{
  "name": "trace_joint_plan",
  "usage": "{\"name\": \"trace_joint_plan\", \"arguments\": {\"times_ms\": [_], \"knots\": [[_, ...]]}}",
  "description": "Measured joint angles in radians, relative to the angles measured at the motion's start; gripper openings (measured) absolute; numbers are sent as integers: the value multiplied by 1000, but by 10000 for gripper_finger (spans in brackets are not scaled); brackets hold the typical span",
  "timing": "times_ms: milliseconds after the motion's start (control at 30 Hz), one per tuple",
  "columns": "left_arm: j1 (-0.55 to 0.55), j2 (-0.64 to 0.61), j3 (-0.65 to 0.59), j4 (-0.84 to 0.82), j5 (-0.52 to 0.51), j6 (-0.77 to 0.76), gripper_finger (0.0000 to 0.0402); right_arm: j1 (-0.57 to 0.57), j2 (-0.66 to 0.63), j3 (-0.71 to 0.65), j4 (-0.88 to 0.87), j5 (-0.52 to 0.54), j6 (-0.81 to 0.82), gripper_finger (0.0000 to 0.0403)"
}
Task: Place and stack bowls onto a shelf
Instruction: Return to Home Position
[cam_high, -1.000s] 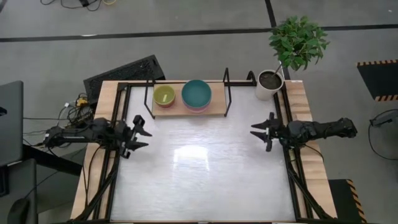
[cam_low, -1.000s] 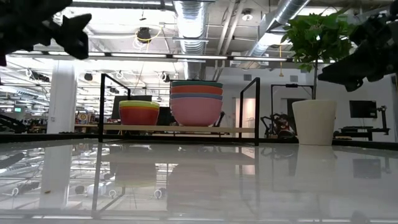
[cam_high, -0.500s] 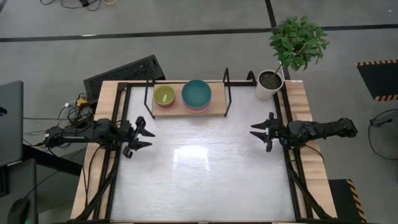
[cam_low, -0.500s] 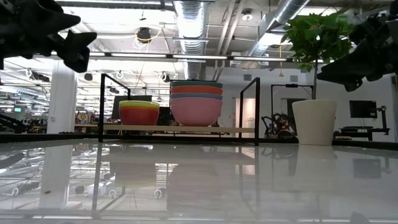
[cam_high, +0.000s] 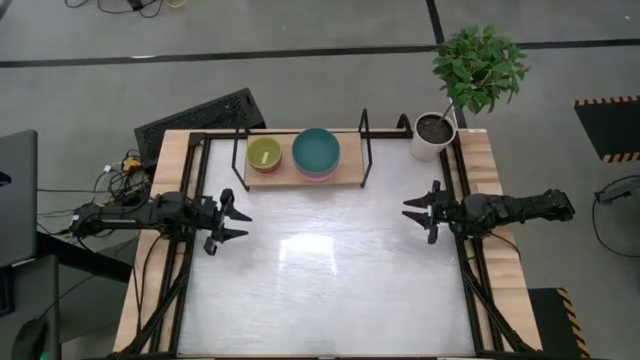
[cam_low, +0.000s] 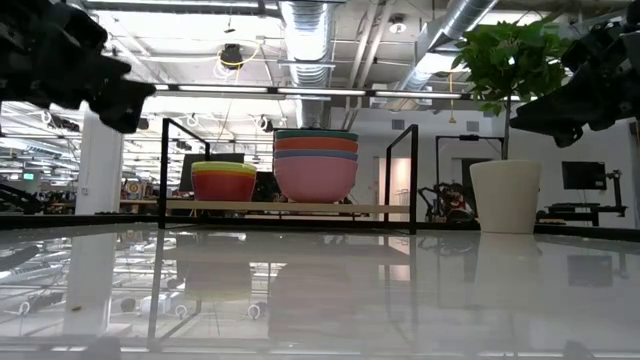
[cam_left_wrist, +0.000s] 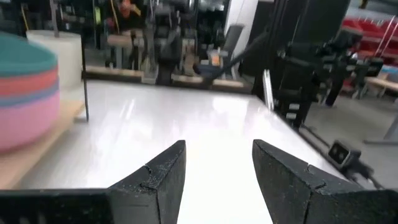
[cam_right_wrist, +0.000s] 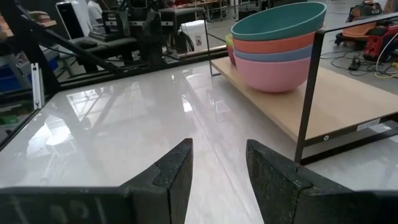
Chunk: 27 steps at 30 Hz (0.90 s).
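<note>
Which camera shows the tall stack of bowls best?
The low view: the stack stands side-on, its teal, red, blue and pink layers all unobstructed. The right wrist view shows all four too, with a shelf post at its edge. The high view shows mostly the teal top bowl; the left wrist view cuts the stack off.

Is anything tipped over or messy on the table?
No, nothing stands out. The big bowl stack and the small bowl stack sit level and upright on the shelf, and the left gripper and right gripper hang open and empty over the table.
</note>
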Motion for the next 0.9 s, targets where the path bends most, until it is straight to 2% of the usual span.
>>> {"name": "trace_joint_plan", "arguments": {"times_ms": [900], "knots": [[0,6,13,-52,-58,-3,173,0,0,-1,-1,1,0,175]]}}
